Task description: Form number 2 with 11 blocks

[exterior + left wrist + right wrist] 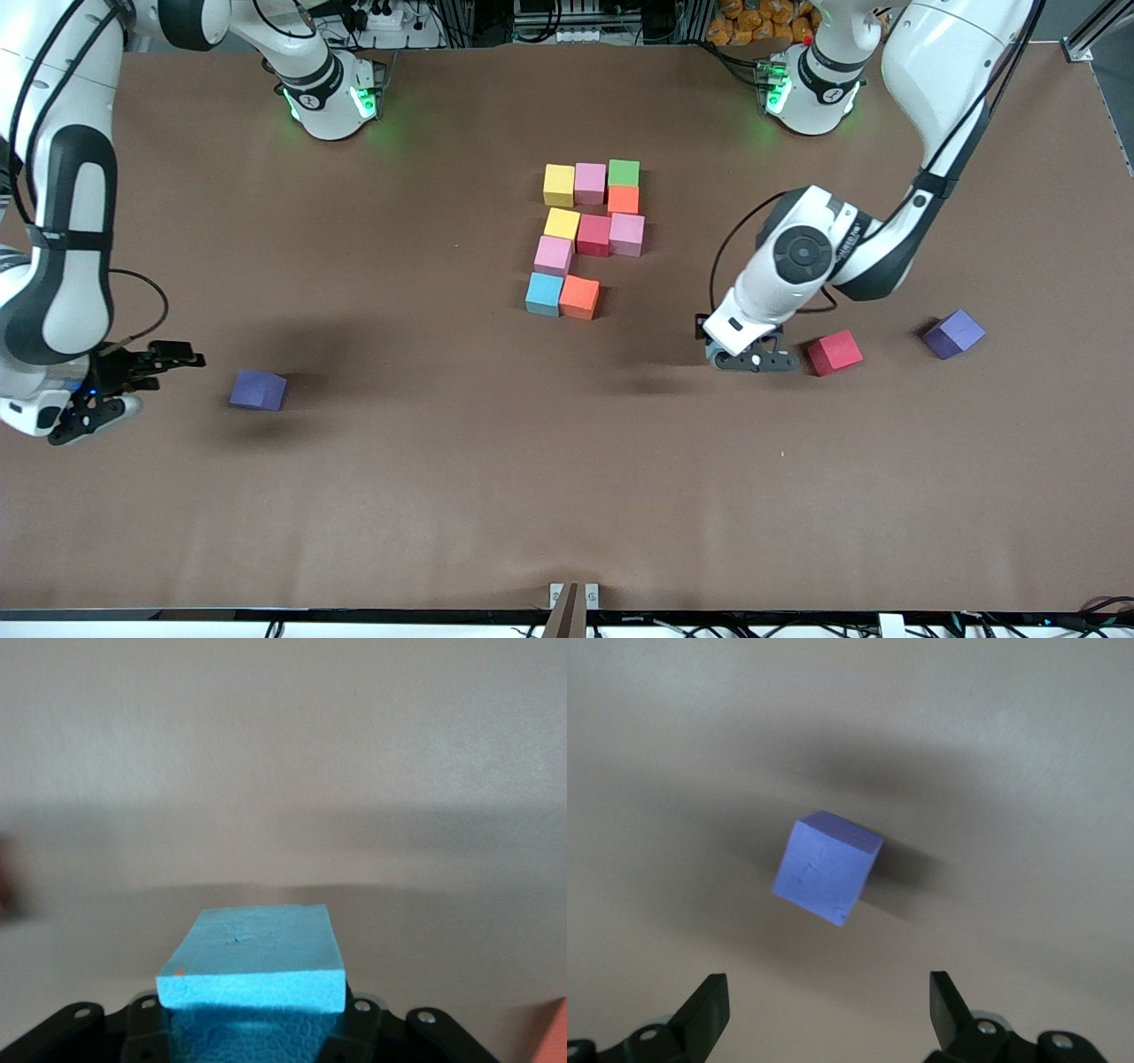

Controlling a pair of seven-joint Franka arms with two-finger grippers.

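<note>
The light blue block (252,957), light squashy foam best pinched on two flat opposite faces, sits within the left gripper (753,356) at 4 o'clock from the block figure (589,237), clamped or not I cannot tell, while the right gripper (828,997) waits spread wide above a purple cube (827,866).

White arms (62,221), black joints, black cables.

Two purple cubes just sitting on brown table (443,496): one purple cube (258,390) lying lower left of frame, other purple cube (953,334) sitting mid right, slightly rotated.
</note>
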